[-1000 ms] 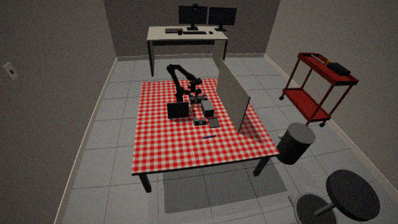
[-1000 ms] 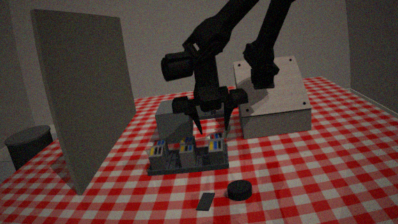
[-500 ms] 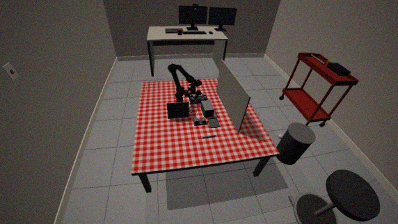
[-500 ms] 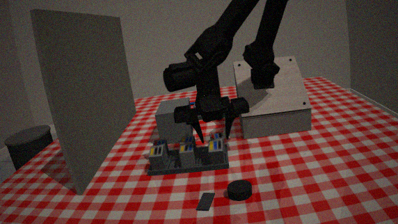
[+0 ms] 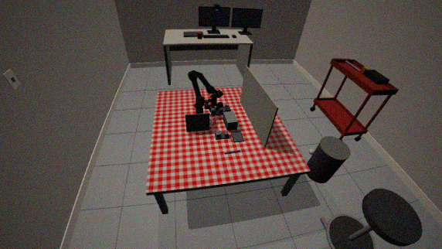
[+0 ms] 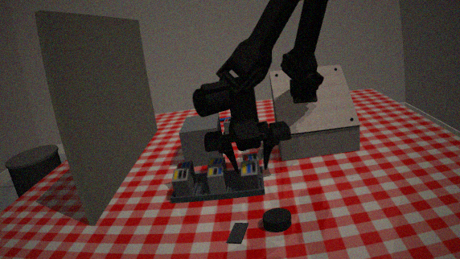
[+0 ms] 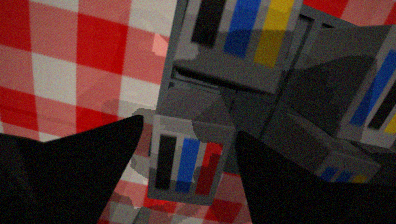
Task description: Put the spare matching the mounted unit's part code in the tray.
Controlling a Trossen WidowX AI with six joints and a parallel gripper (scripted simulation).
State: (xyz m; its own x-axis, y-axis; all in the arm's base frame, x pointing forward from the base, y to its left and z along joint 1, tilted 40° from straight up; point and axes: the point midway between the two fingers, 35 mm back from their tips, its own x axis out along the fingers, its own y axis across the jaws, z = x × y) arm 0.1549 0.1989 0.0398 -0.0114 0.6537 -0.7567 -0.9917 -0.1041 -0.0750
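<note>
A dark rack (image 6: 217,194) (image 5: 222,135) on the checked table holds several small grey spares with coloured stripe codes. My gripper (image 6: 248,162) (image 7: 191,129) is open and low over the rack's right end, one finger on each side of a spare (image 7: 186,162) striped black, blue and red. I see gaps between the fingers and that spare. Neighbouring spares (image 7: 240,30) (image 7: 372,95) carry black, blue and yellow stripes. The grey mounted unit (image 6: 198,137) (image 5: 230,120) stands just behind the rack. The tray (image 5: 197,123) (image 6: 322,142) stands beyond the grey unit.
A tall grey panel (image 6: 96,108) (image 5: 258,104) stands upright on the table beside the rack. A black puck (image 6: 277,219) and a small dark card (image 6: 237,233) lie in front of the rack. A blue pen (image 5: 232,152) lies on the cloth.
</note>
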